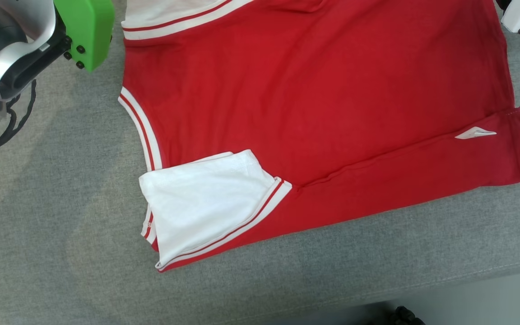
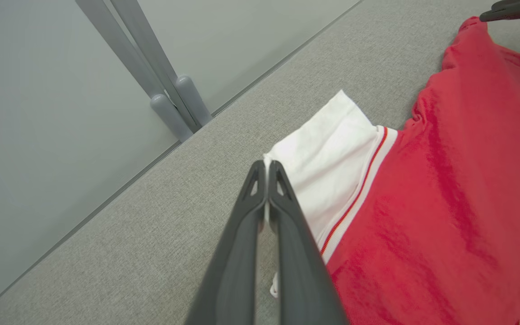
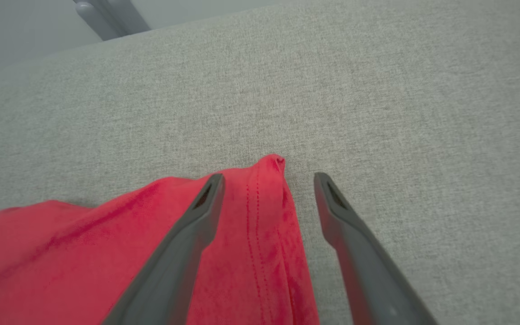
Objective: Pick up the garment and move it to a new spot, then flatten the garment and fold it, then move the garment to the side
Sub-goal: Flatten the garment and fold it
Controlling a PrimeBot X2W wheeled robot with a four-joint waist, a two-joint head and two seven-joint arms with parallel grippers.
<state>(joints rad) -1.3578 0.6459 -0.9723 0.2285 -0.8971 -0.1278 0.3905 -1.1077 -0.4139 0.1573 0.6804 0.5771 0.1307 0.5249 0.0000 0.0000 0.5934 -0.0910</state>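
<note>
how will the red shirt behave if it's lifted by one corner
Likely floppy: the red shirt lies limp, its edge folded over and sleeve creased. Probably light: thin cloth. It may drag on the textured grey cover rather than slide.

The T-shirt (image 1: 323,90) is red, its sleeve (image 1: 201,203) at seven o'clock white with red-and-white striped trim, the bench (image 1: 61,225) flecked grey, the arm cover (image 1: 90,27) at ten o'clock bright green.

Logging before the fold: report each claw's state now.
Left claw: shut, pinching the white sleeve of the red cloth garment.
Right claw: open, straddling the garment's red hem corner, holding nothing.
</note>
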